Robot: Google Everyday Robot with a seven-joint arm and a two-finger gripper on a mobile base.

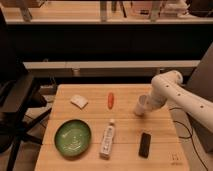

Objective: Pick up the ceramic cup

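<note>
The gripper is at the tilted cup, grip state I cannot tell; it seems stiff, slippery, fragile, best held across the wall.

The robot's white arm comes in from the right edge of the view. It rises to the left up to a bent joint. From there the last link goes down and a little left. The gripper is at its low end, over the right part of the bench, and points down and left.
</note>
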